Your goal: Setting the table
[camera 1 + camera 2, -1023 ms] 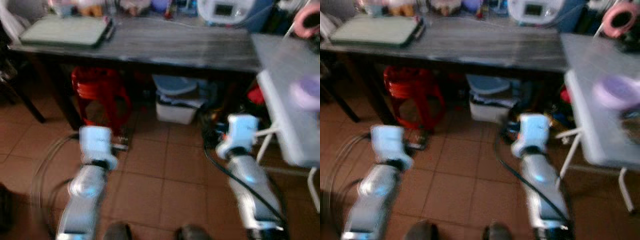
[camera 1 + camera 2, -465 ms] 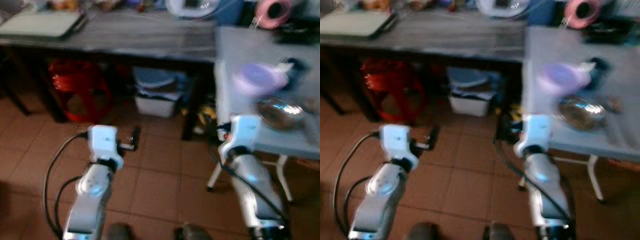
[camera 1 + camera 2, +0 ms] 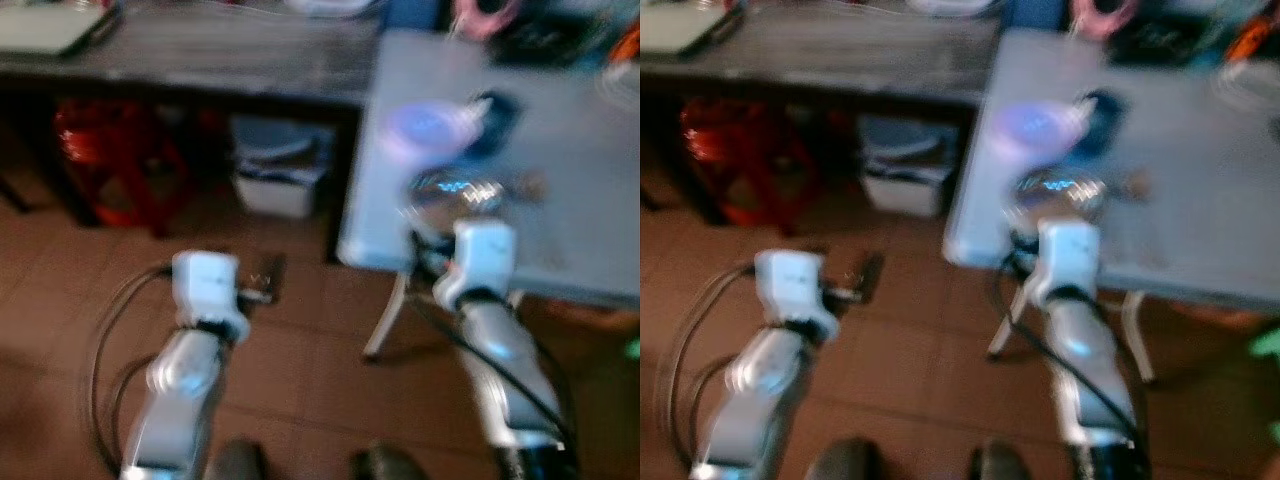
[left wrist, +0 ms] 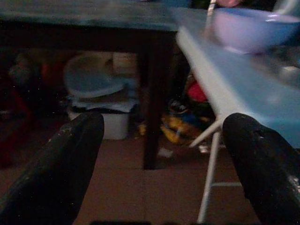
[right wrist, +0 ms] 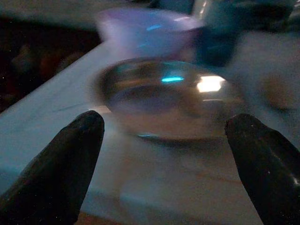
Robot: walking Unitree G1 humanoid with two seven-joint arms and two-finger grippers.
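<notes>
Both grippers' jaws gape, released: right gripper (image 5: pixel 164 154) faces the steel bowl (image 5: pixel 171 96) near the grey table's (image 3: pixel 590 180) edge, lavender bowl (image 3: pixel 425 130) behind. Blurred approach risks shoving it; left gripper (image 4: pixel 159 154) idles.

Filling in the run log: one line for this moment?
right gripper: open, facing steel bowl | purple bowl behind | left gripper: open, idle
</notes>
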